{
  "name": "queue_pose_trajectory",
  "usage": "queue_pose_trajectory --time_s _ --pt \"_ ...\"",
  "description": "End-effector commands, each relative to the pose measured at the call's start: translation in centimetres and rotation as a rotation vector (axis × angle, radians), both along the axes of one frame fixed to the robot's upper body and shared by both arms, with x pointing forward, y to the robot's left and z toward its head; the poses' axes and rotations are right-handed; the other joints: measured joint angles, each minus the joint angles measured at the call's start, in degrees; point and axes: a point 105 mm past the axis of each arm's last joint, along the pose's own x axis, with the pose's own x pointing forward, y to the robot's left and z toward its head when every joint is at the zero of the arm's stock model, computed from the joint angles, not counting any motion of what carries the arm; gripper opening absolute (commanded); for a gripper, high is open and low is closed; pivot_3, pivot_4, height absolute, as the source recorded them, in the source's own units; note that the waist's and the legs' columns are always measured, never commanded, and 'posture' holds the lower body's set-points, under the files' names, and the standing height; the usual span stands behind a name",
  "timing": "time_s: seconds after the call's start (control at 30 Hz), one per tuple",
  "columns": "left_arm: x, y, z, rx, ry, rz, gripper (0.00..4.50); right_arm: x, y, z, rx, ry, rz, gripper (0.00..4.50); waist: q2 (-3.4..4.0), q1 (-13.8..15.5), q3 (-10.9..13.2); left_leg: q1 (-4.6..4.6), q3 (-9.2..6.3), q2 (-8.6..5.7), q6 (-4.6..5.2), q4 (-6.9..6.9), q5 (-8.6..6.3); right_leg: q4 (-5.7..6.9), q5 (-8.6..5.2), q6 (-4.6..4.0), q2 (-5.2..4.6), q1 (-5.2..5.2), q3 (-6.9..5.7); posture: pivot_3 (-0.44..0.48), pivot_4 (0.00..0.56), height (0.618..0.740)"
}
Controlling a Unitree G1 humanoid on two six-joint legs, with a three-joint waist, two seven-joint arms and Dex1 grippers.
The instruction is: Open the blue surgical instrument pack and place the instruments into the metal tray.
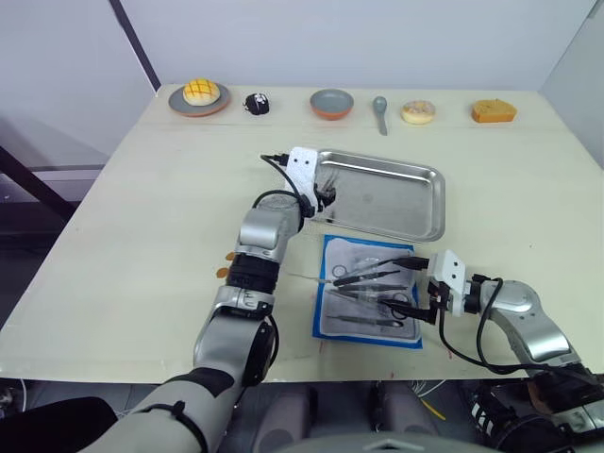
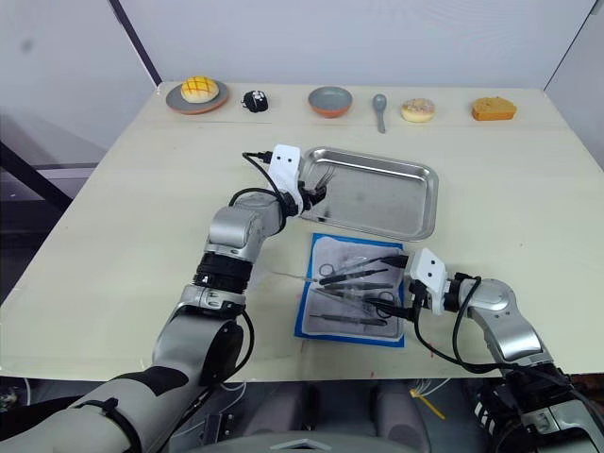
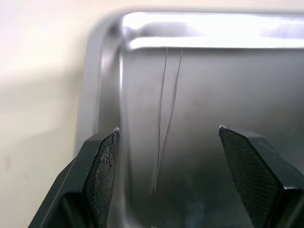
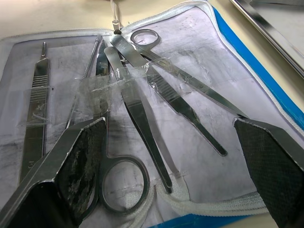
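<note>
On the table's near side, the blue surgical instrument pack (image 1: 369, 292) lay open, the instruments (image 4: 142, 90) resting on its lining. Just beyond it sat the metal tray (image 1: 429, 203). Over the tray's left end, the left gripper (image 3: 168, 156) gaped wide, empty. Beside the pack's right edge, the right gripper (image 4: 175, 152) spread wide, gripping nothing.

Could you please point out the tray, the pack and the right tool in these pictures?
tray (image 1: 429, 219): left eye view, bare floor near its right rim.
pack (image 4: 266, 85): right wrist view, blue outer edge.
right tool (image 1: 427, 291): left eye view, between its fingertips.
</note>
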Motion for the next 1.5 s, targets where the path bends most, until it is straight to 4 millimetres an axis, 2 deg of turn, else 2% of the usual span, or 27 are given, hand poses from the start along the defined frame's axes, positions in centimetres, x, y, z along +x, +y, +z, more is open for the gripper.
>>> queue_pose_trajectory --time_s 0.03,0.13,0.27,0.43,0.53,0.7,0.8,0.83,1.0,1.5 --pt "-0.2 -0.9 4.8 -0.071 -0.229 -0.105 3.51 -1.2 -2.2 -5.6 -0.168 0.174 -0.094 4.50 0.00 0.00 0.00 0.00 0.00 0.00 0.00 0.00 0.00 0.00 0.00 0.00 0.00 0.00 0.00 0.000 0.150 0.740" --pt "-1.0 -1.0 5.5 -0.078 -0.280 -0.205 3.51 -1.2 -2.1 -5.7 -0.166 0.174 -0.095 4.50 0.01 -0.01 0.00 0.00 0.00 0.01 -0.03 0.00 0.01 -0.01 0.01 -0.02 -0.02 0.00 0.00 0.000 0.150 0.740" --pt "-3.3 -0.5 6.0 -0.095 -0.310 -0.432 3.51 -1.1 -2.1 -5.7 -0.164 0.174 -0.098 4.50 0.06 -0.10 -0.03 0.01 0.02 0.05 -0.04 -0.03 0.00 -0.03 0.03 -0.06 -0.01 0.00 0.04 0.000 0.150 0.740" --pt "-7.0 1.5 5.6 -0.009 -0.347 -0.731 3.51 -1.0 -2.0 -5.8 -0.160 0.173 -0.102 4.50 0.11 -0.13 -0.06 0.03 0.00 0.11 -0.06 -0.05 -0.01 -0.06 0.06 -0.11 -0.01 -0.02 0.04 0.000 0.150 0.740" --pt "-8.7 3.9 4.6 0.073 -0.280 -0.875 3.51 -1.0 -1.9 -5.8 -0.153 0.170 -0.109 4.50 0.03 0.04 -0.12 0.03 -0.01 0.14 -0.05 -0.05 -0.02 -0.17 0.09 -0.15 -0.03 0.00 0.02 0.000 0.150 0.740" --pt "-11.3 6.3 4.7 0.096 -0.204 -1.088 3.51 -1.0 -1.9 -5.9 -0.150 0.169 -0.113 4.50 0.17 -0.19 -0.10 0.04 -0.03 0.24 -0.03 -0.14 -0.05 -0.21 0.10 -0.25 0.04 -0.03 -0.01 0.000 0.150 0.740" --pt "-12.4 7.8 4.4 0.157 -0.159 -1.199 4.23 -1.1 -2.0 -5.9 -0.152 0.171 -0.114 4.50 0.18 -0.23 -0.09 0.07 -0.02 0.23 0.13 -0.13 -0.15 -0.22 0.10 -0.25 0.11 -0.01 -0.04 0.000 0.150 0.740" --pt "-12.6 8.2 4.4 0.174 -0.148 -1.222 4.37 -1.2 -2.1 -5.9 -0.152 0.171 -0.114 4.50 0.19 -0.23 -0.09 0.07 -0.03 0.23 0.13 -0.14 -0.15 -0.22 0.09 -0.25 0.21 -0.02 -0.06 0.000 0.150 0.740" --pt "-13.0 8.8 4.5 0.229 -0.149 -1.273 4.37 -1.3 -2.4 -5.9 -0.155 0.171 -0.114 4.50 0.16 0.02 -0.10 0.07 -0.03 0.23 0.17 -0.13 -0.17 -0.22 0.09 -0.25 0.22 -0.01 -0.05 0.000 0.150 0.740" --pt "-13.3 7.4 3.6 0.223 -0.153 -1.341 4.37 -2.1 -3.1 -5.2 -0.149 0.159 -0.128 4.50 0.23 0.44 -0.06 0.04 -0.02 0.19 0.21 -0.07 -0.19 -0.22 0.08 -0.22 0.29 -0.01 -0.07 0.000 0.150 0.740"
